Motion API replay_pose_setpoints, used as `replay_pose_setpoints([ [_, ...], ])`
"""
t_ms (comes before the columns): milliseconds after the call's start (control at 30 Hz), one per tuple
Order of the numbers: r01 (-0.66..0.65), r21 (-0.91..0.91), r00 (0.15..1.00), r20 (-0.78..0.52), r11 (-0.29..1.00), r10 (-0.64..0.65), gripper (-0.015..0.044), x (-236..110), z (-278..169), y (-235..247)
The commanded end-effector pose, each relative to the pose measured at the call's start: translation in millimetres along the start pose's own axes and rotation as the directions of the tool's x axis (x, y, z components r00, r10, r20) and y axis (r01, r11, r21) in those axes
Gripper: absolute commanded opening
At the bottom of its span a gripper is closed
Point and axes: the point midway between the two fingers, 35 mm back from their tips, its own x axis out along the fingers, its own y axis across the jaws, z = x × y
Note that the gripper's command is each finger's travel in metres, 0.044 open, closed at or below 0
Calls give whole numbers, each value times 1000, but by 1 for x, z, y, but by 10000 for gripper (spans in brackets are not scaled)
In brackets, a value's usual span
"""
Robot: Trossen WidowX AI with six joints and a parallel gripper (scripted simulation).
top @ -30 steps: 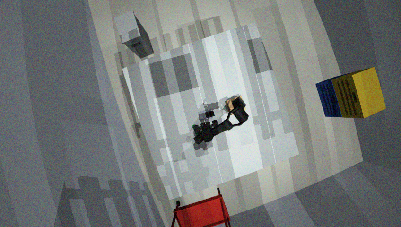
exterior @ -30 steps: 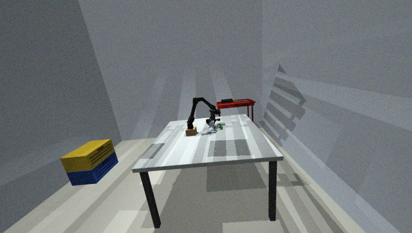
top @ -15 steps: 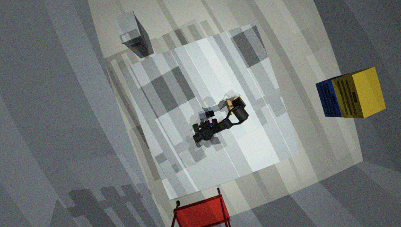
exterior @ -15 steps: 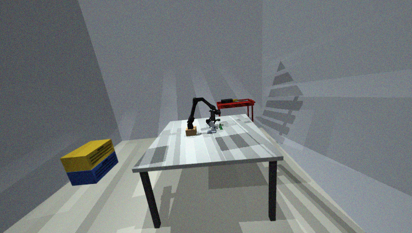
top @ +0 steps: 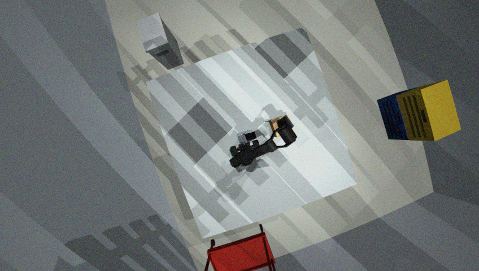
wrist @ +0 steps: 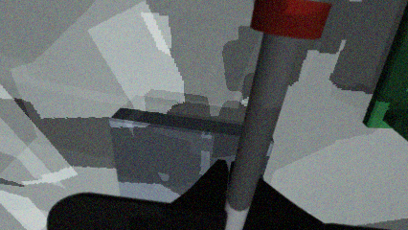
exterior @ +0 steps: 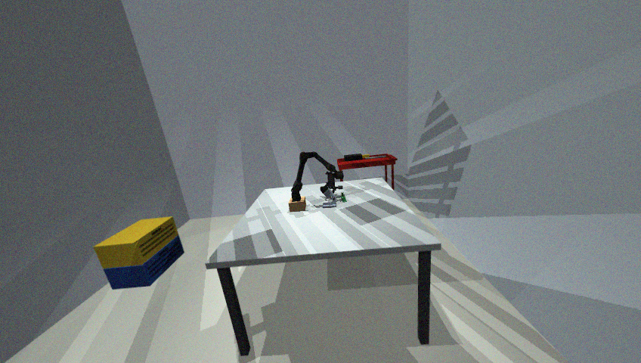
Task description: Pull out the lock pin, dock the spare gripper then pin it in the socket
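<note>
Grey-shafted, red-capped lock pin (wrist: 259,120) is pinched between the closed gripper (wrist: 232,201) fingers. Grey mount (wrist: 168,149) lies beyond it; green spare gripper (wrist: 390,96) sits at right.

Matt grey pin (wrist: 259,125) with red cap, perhaps metal, matt black hand (wrist: 230,203)
</note>
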Motion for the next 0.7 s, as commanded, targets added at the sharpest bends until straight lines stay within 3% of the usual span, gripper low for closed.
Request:
replay_pose_setpoints([
  [0,0,0,1000,0,1000,0,26,0,0,0],
  [233,0,0,1000,0,1000,0,200,0,0,0],
  [667,-7,-5,1000,-3,1000,7,200,-18,8,2],
])
